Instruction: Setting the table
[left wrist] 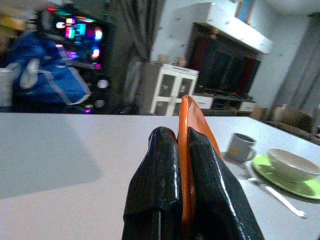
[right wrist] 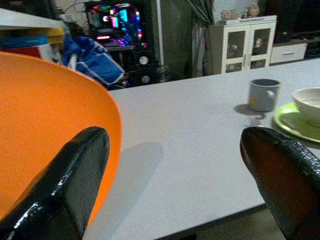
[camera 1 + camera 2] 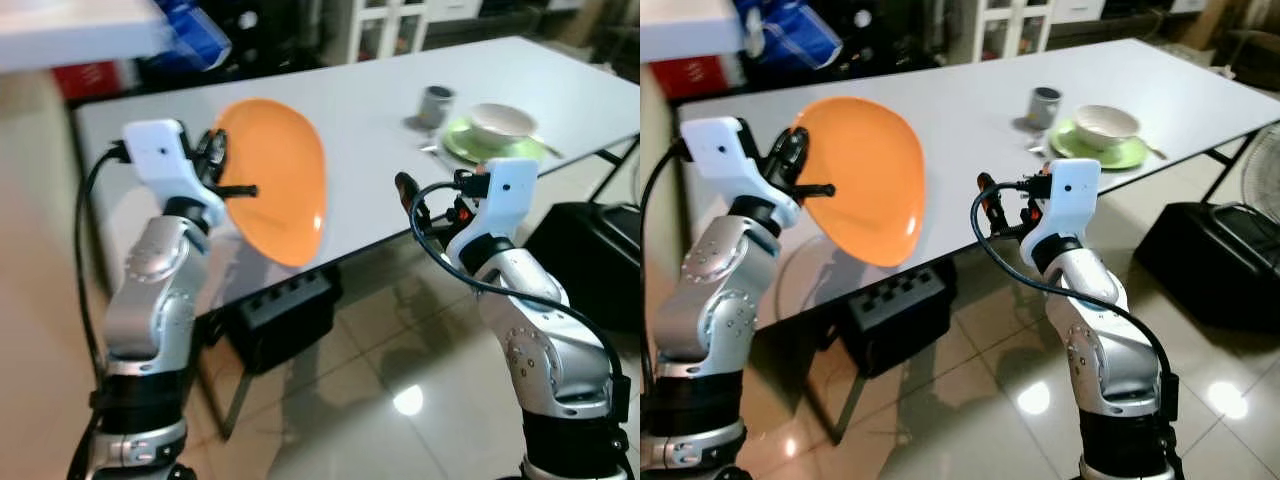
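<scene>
An orange plate [image 3: 275,180] is held on edge, tilted, above the near side of the white table [image 3: 360,110]. My left gripper [image 3: 228,172] is shut on the plate's rim, and its fingers [image 1: 165,185] pinch the orange plate edge [image 1: 186,150]. My right gripper [image 3: 418,200] stands open just off the table's front edge, nothing between its fingers [image 2: 75,185]. At the far right of the table a white bowl [image 3: 502,122] sits on a green plate [image 3: 495,148], with a grey mug [image 3: 436,104] beside it and a white utensil [image 1: 282,197] in front.
A black box [image 3: 280,315] sits on the glossy tiled floor under the table. A dark case [image 3: 590,240] stands at the right by a table leg. A blue bag [image 3: 195,35] and a white cabinet [image 3: 395,25] lie beyond the table.
</scene>
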Controlling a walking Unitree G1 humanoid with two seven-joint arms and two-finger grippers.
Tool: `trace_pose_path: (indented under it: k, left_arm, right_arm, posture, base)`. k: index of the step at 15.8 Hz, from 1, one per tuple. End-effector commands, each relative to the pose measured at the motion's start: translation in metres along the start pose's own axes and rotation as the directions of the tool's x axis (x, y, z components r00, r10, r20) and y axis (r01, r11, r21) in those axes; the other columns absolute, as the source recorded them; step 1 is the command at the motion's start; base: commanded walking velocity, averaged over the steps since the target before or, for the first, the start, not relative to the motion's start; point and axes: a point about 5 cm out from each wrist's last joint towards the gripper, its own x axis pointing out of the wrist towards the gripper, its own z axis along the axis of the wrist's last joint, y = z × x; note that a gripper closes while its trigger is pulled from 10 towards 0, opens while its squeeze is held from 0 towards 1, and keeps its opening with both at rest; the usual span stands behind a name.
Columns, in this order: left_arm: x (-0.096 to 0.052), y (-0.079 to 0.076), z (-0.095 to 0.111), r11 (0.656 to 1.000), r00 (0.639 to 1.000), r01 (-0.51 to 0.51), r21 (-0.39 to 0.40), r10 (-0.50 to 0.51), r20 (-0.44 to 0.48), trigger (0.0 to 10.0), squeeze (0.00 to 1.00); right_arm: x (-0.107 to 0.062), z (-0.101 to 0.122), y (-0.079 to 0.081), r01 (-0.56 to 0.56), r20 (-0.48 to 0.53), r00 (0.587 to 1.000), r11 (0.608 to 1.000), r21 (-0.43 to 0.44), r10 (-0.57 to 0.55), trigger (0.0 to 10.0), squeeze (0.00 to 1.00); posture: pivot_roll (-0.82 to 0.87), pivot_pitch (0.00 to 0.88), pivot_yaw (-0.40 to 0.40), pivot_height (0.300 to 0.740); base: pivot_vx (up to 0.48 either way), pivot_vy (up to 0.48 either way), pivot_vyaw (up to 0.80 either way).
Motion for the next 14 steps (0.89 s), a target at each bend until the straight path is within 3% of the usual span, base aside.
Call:
trace_pose_path:
  k: [1,5,7,9,12,14]
  left_arm:
    - [0.003,-0.013,0.005,0.998,0.998,0.061,-0.021,-0.061,0.032,10.0,0.00]
    - [0.002,-0.023,-0.004,0.993,0.994,0.112,-0.048,-0.112,-0.004,10.0,0.00]
    - [0.001,-0.029,-0.016,0.983,0.988,0.141,-0.115,-0.147,-0.042,10.0,0.00]
    - [0.005,-0.027,-0.029,0.987,0.988,0.107,-0.120,-0.119,-0.099,10.0,0.00]
    - [0.010,-0.025,-0.049,0.980,0.978,0.063,-0.188,-0.098,-0.183,10.0,0.00]
    - [0.022,-0.021,-0.066,0.951,0.973,-0.010,-0.310,-0.062,-0.222,10.0,0.00]
  right_arm:
    - [-0.003,0.000,-0.007,0.025,-0.011,1.000,0.999,0.022,-0.025,10.0,0.00]
    - [-0.006,-0.001,-0.006,-0.002,-0.023,1.000,0.999,0.046,0.003,10.0,0.00]
    - [-0.008,-0.001,-0.004,-0.021,-0.034,0.999,0.999,0.041,0.022,10.0,0.00]
    - [-0.012,-0.001,0.001,-0.161,-0.060,0.986,0.986,-0.041,0.158,10.0,0.00]
    - [-0.018,-0.002,-0.008,-0.185,-0.094,0.980,0.979,-0.084,0.177,10.0,0.00]
    - [-0.024,-0.002,-0.007,-0.252,-0.119,0.963,0.963,-0.095,0.240,10.0,0.00]
  posture:
    - [0.02,0.000,-0.026,0.740]
    - [0.01,0.000,-0.020,0.740]
    - [0.00,0.000,-0.020,0.740]
    - [0.00,0.000,-0.020,0.740]
    - [-0.01,0.000,-0.021,0.740]
    - [-0.03,0.000,-0.010,0.740]
  base:
    - [0.469,0.000,0.00]
    - [0.469,0.000,0.00]
    - [0.000,0.000,0.00]
    - [0.000,0.000,0.00]
    - [0.000,0.000,0.00]
    - [0.000,0.000,0.00]
